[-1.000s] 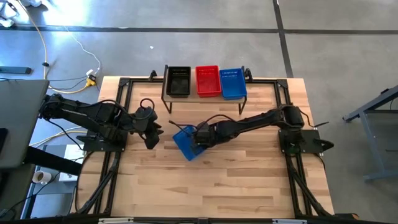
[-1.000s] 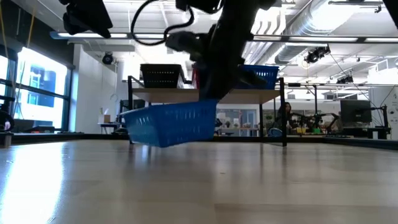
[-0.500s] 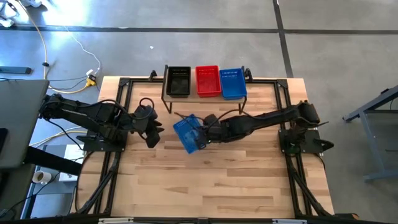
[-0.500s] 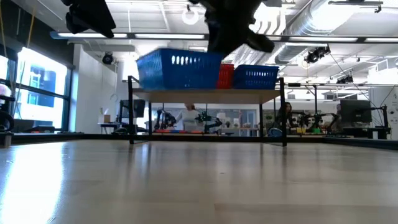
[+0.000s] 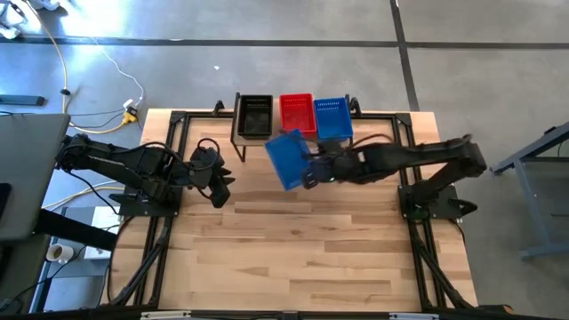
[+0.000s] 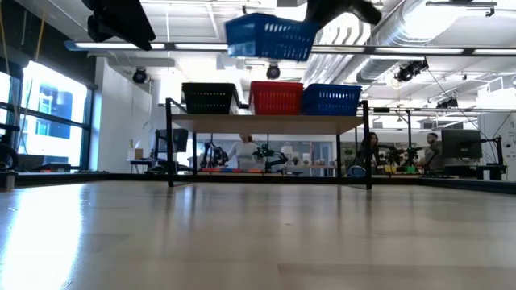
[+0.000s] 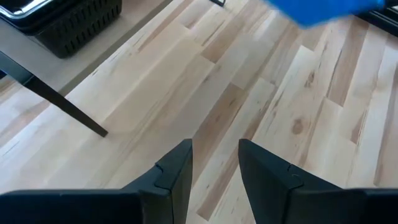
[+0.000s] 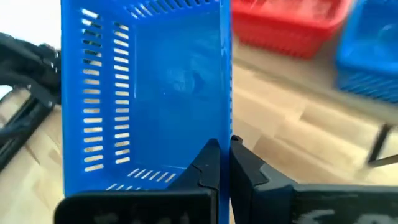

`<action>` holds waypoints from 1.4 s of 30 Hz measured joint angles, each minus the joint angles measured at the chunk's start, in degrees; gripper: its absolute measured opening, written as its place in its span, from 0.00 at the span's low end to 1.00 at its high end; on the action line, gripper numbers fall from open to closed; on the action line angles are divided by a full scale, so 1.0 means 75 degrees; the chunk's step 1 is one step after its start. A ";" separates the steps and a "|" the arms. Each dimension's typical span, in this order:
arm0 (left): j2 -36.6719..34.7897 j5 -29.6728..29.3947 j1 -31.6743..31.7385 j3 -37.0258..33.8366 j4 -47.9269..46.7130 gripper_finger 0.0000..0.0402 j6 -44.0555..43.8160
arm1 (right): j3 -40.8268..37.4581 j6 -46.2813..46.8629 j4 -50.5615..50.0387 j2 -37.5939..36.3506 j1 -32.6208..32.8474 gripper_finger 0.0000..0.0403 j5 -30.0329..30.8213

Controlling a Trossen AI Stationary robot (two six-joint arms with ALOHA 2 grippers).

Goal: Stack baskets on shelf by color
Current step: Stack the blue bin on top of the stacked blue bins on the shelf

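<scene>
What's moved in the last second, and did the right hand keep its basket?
The right hand, still shut on the blue basket, lifted it off the table and carried it toward the shelf, now above shelf height. The left hand and the three shelf baskets stayed put.

A light wooden tabletop [image 5: 293, 258] is bounded by a black metal frame [image 5: 160, 240]. A grey concrete floor [image 5: 267, 53] is seen around it, crossed by a yellow cable [image 5: 60, 53]. Seated people [image 6: 367, 153] and monitors [image 6: 463, 145] are visible across the room.
</scene>
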 joint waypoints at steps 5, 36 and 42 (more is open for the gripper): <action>0.0000 0.0000 0.0000 0.0000 0.0000 0.30 -0.0003 | 0.0000 -0.0201 -0.0230 -0.0665 -0.0244 0.00 0.0401; 0.0000 -0.0204 0.0000 0.0000 -0.0003 0.30 -0.0001 | 0.0000 -0.0911 -0.2813 -0.2194 -0.2587 0.00 0.0223; 0.0000 -0.0207 0.0000 0.0000 0.0012 0.30 -0.0003 | 0.0000 -0.1600 -0.2629 -0.2428 -0.3428 0.00 -0.0281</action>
